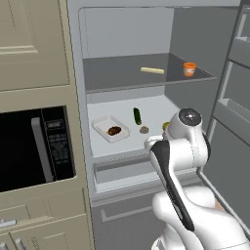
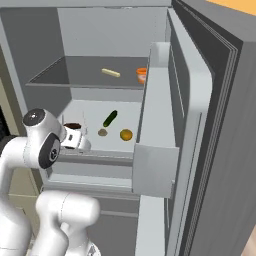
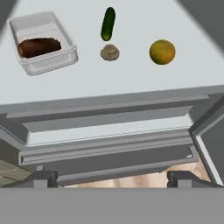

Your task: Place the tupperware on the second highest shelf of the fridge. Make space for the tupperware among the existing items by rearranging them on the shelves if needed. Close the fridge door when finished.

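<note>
Tupperware (image 3: 42, 42) seen resting on broad white shelf (image 3: 131, 74), far left, long axis slanted; clear rigid rectangular tub, dark brown food inside. Fingers (image 3: 41, 178) spread wide, nothing gripped, held back at fridge (image 1: 127, 29) front edge, well apart from tub. Cucumber (image 3: 108, 23), grey-brown lump (image 3: 110, 52), round yellow-green fruit (image 3: 162, 52) lined right of tub. Fridge door (image 2: 200, 150) open at right: judged next target
</note>
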Robot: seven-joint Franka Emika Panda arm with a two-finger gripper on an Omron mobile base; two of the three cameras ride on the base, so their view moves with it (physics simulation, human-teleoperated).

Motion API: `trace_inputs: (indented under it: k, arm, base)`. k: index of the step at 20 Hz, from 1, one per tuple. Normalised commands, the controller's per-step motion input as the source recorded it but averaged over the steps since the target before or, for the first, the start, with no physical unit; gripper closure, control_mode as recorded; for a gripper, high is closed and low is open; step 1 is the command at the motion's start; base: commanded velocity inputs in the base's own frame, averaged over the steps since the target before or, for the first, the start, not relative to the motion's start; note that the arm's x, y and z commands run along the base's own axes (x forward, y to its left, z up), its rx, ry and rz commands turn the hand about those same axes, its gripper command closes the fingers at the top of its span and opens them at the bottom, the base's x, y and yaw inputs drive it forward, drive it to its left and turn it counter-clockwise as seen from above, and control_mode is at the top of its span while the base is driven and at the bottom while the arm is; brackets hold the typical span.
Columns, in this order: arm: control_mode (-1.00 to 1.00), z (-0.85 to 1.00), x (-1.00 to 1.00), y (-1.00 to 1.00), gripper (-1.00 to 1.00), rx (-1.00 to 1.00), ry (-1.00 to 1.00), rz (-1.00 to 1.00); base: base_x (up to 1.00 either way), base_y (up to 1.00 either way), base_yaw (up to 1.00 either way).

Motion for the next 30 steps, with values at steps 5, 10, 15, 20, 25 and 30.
trace_inputs:
  k: [5, 10, 15, 20, 25, 30]
  arm:
    - [-1.0, 0.0, -0.04, -0.03, -1.0, 0.0, 0.0, 0.0]
    - [1.0, 0.0, 0.0, 0.0, -1.0, 0.0, 0.0, 0.0]
    - [1.0, 0.0, 0.0, 0.0, -1.0, 0.0, 0.0, 0.0]
    - [1.0, 0.0, 0.0, 0.0, -1.0, 0.0, 0.0, 0.0]
    - [1.0, 0.0, 0.0, 0.0, -1.0, 0.0, 0.0, 0.0]
    - [1.0, 0.0, 0.0, 0.0, -1.0, 0.0, 0.0, 0.0]
  base:
    - [0.0, 0.0, 0.0]
    - [-0.08, 0.0, 0.0]
    - [-0.63, 0.0, 0.0]
    - [-0.66, 0.0, 0.0]
    - [-0.58, 0.0, 0.0]
    - [-0.5, 0.0, 0.0]
